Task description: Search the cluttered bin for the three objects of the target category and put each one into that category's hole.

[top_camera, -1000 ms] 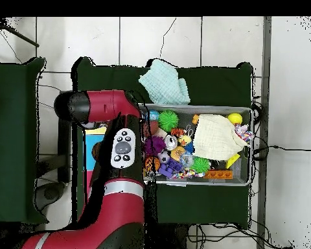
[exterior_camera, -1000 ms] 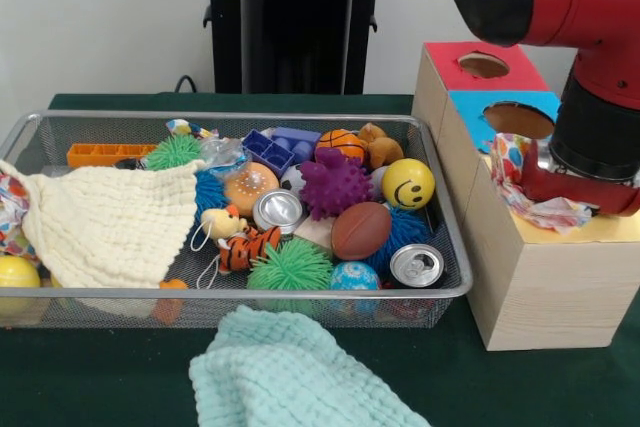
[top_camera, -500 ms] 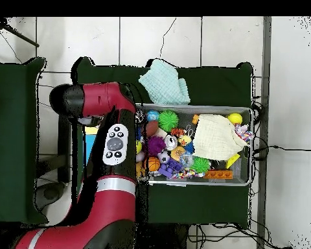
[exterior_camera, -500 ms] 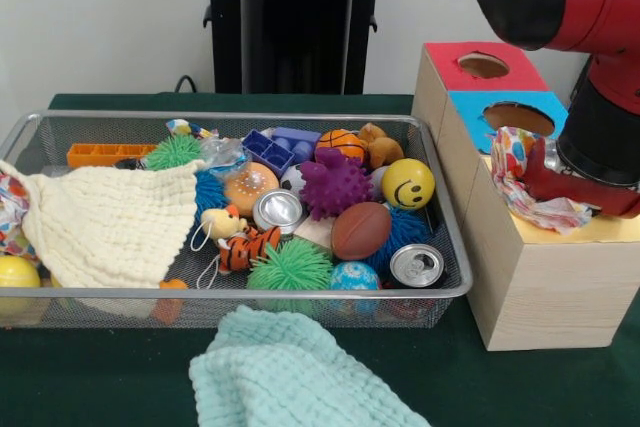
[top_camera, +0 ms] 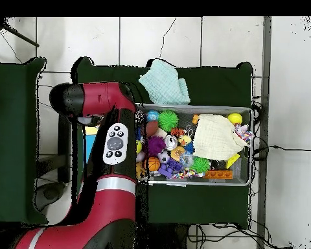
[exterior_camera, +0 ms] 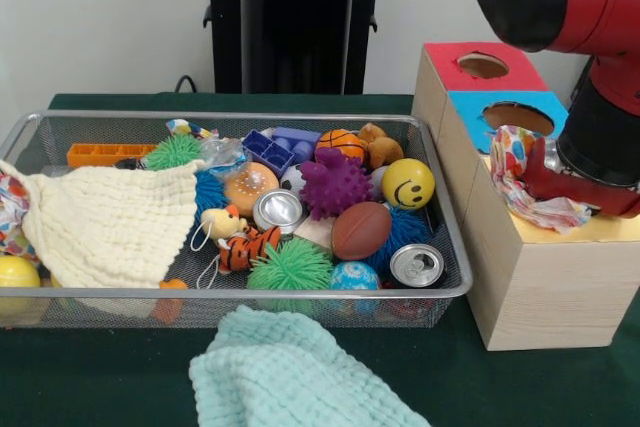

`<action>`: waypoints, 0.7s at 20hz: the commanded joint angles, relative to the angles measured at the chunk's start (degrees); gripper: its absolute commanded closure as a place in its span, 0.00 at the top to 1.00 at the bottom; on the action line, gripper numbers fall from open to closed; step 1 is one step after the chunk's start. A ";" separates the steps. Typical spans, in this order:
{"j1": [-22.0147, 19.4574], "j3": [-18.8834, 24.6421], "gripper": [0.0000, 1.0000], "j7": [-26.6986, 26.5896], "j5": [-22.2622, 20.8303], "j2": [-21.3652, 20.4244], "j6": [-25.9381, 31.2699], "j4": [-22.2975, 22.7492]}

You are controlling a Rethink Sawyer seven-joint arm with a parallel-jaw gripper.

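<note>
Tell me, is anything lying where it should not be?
Yes. A mint green cloth lies on the table outside the wire bin, against its front edge. A patterned cloth is bunched on the box's yellow top beside the arm, not down a hole.

A wire bin (exterior_camera: 440,292) is sitting on the bench (exterior_camera: 100,377), a holed box (exterior_camera: 530,287) standing just right of it, a folded cloth (exterior_camera: 290,372) lying in front, a patterned cloth (exterior_camera: 525,182) resting on the box.

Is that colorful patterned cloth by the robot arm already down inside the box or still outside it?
Outside. The patterned cloth lies bunched on the box's yellow top, draping over its edge beside the arm; any hole beneath is hidden.
</note>
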 commanded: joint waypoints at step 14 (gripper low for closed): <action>-4.06 5.51 1.00 1.51 -0.40 -7.80 -7.60 8.12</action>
